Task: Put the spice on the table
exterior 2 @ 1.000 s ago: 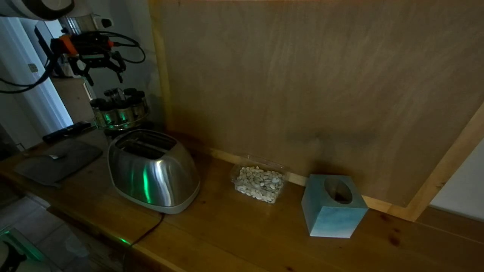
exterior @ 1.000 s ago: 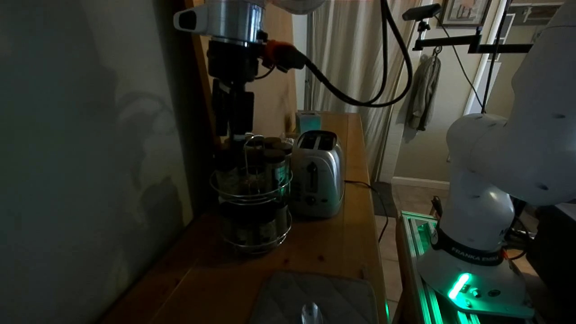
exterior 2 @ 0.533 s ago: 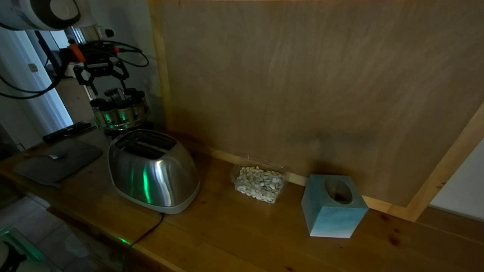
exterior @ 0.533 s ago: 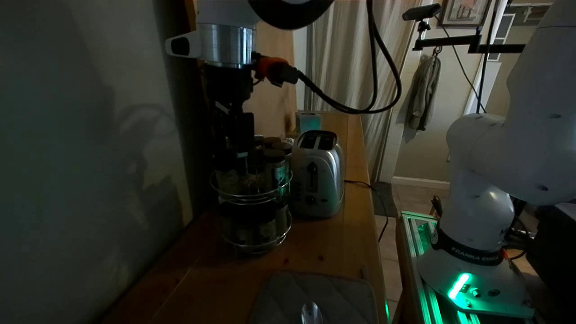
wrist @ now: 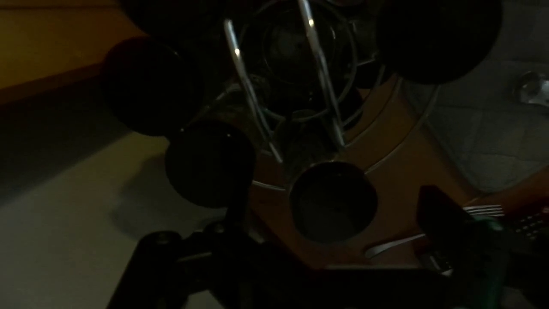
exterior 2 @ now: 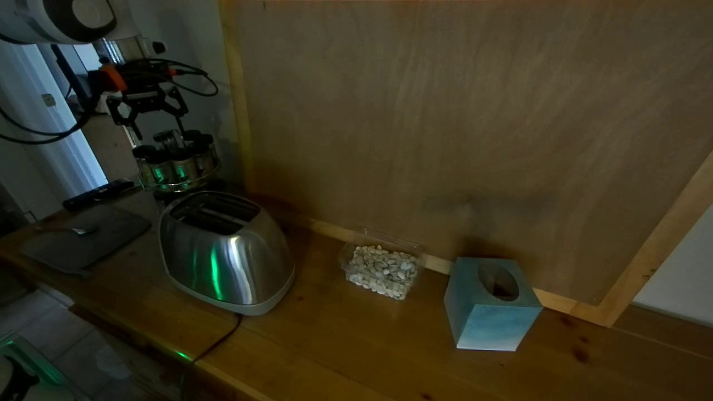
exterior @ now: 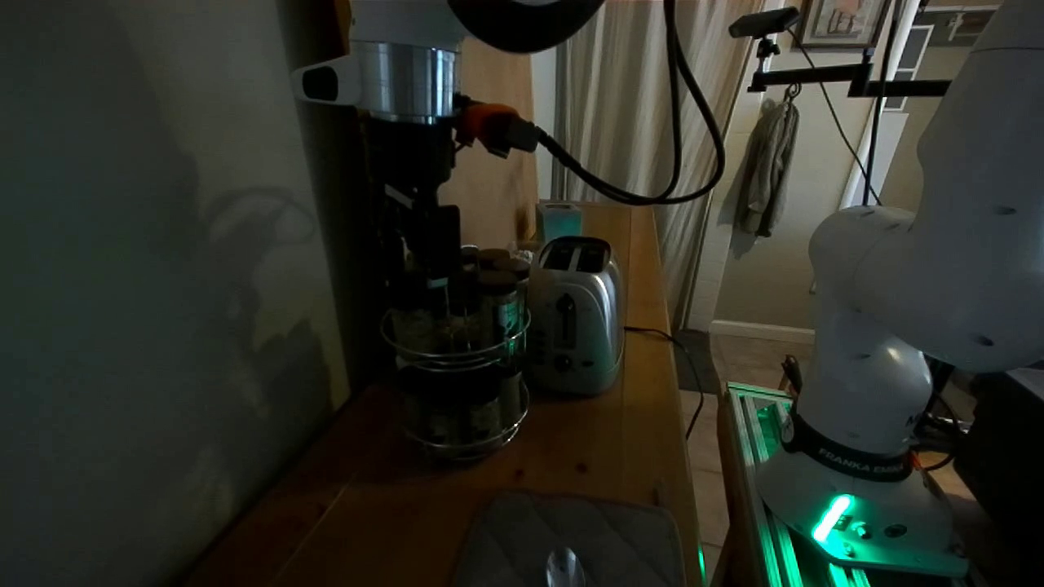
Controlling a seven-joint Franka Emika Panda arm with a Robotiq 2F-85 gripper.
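at the left in an exterior view, my gripper hangs lower than a second ago; over the last half second it only drifts a little. i read that as most of the approach being done, with the grasp still to come. it stands wide and holds nothing. just below, slightly to the right, is the rack of jars, which shows no shift. then come the toaster, the stones and the box, all as they were. the table runs under them, and my jar has yet to reach it.

left to right in the wrist view: a neighbour shows its dark lid, partly overlapped by a finger; whether they touch i can't tell. next is the jar, in the rack, its round dark lid lying in the gap between my fingers, nearer that first finger. past a wider space is the second finger, and beyond it the mat.

i take this jar for the spice because it is the one i am lined up on. whether my tips already reach below its lid is too dark to tell. i judge that i need to centre on it, perhaps sink a bit, then close; the risk is knocking the neighbour.
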